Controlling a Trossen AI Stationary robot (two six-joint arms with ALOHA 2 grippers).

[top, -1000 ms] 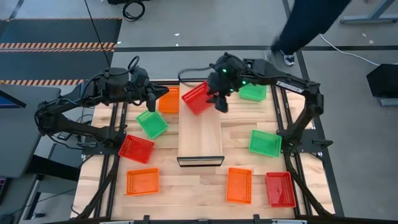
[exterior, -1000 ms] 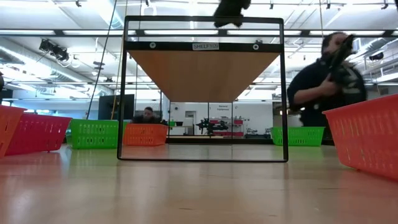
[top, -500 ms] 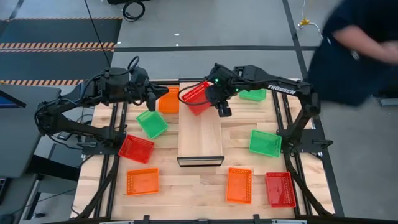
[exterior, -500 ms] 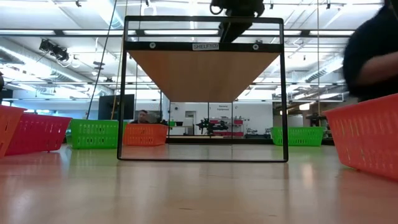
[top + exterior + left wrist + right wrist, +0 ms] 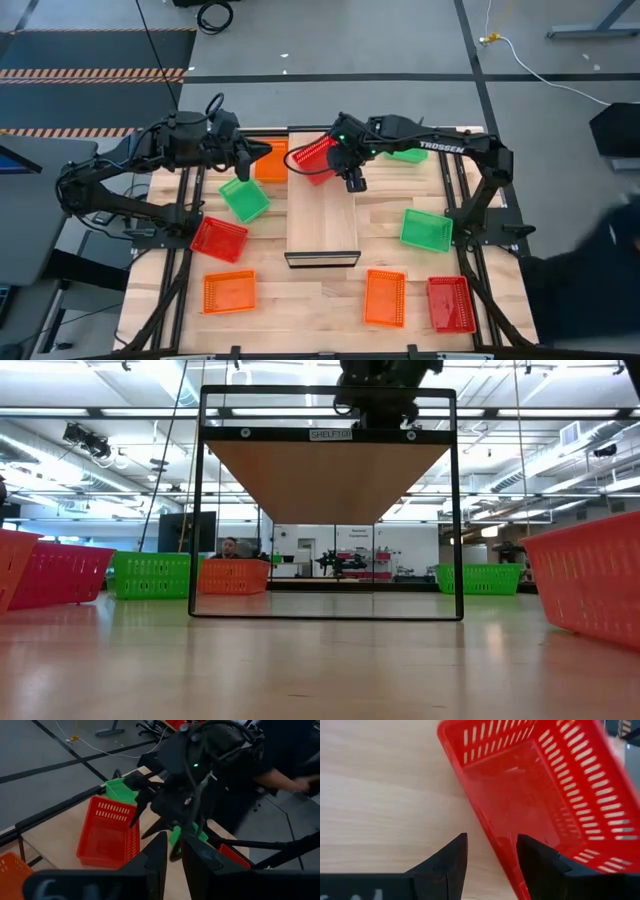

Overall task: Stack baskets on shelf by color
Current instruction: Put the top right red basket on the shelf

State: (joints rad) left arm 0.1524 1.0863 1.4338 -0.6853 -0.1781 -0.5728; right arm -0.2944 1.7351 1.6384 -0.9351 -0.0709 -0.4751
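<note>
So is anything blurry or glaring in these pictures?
Right wrist view: the red basket smears at its far corner. Left wrist view: a person's sleeve behind is motion-blurred. Low view: ceiling lights glare; the nearest orange basket looks soft.

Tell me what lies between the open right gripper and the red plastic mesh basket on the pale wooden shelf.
Nothing: in the right wrist view the right gripper straddles the near rim of the red plastic mesh basket.

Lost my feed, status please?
Right claw open astride the rim of the red basket on the shelf, not gripping. Left claw nearly shut, empty, near orange basket. Nothing blocking.
</note>
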